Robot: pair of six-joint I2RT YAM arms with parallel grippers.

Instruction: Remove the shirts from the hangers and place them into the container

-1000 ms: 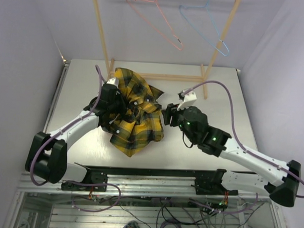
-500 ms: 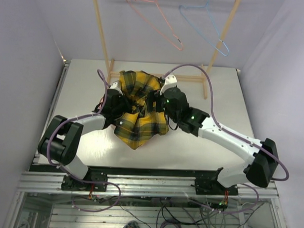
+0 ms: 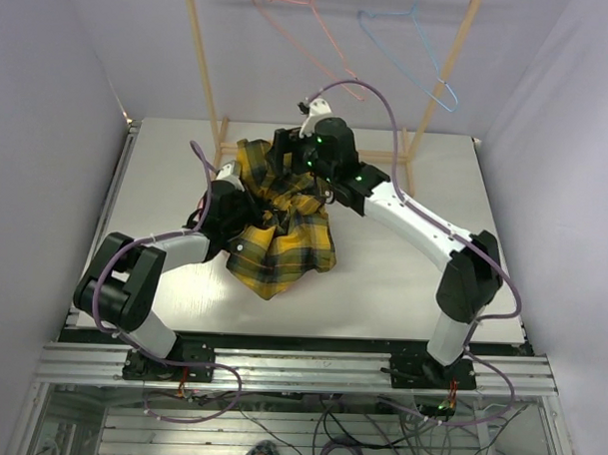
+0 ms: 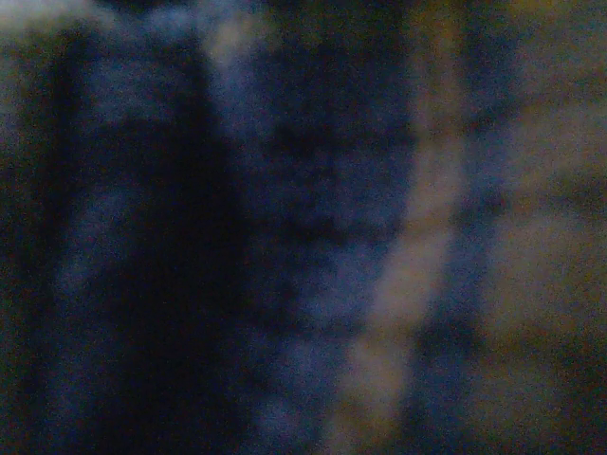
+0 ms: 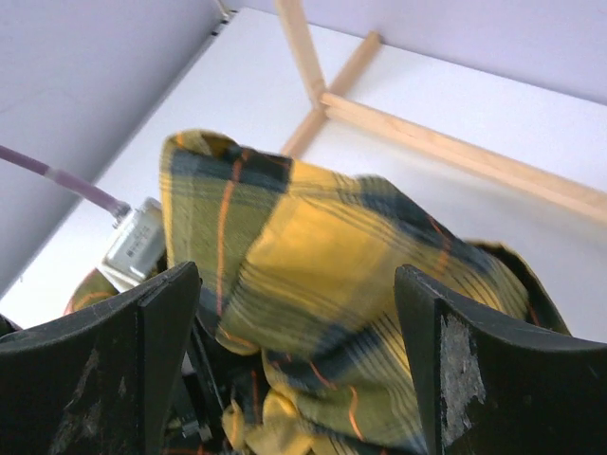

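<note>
Right gripper (image 5: 296, 284) has swung from beside the yellow shirt (image 3: 283, 249) to hover over its far edge, jaws now spread wide and empty. Left gripper (image 3: 243, 207) has pressed together, buried in the heap on the table (image 3: 412, 281); I cannot tell whether it pinches a fold. The pink hanger (image 3: 311, 38) and blue hanger (image 3: 410, 52) hang bare, so I judge getting the shirt onto a hanger remains, and I see no basket.

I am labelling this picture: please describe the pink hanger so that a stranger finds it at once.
Start at the wooden rack standing at the far side of the table. Between its two poles hang two bare wire hangers. The pink hanger is the left one; its neighbour, the blue hanger, is on the right.
</note>
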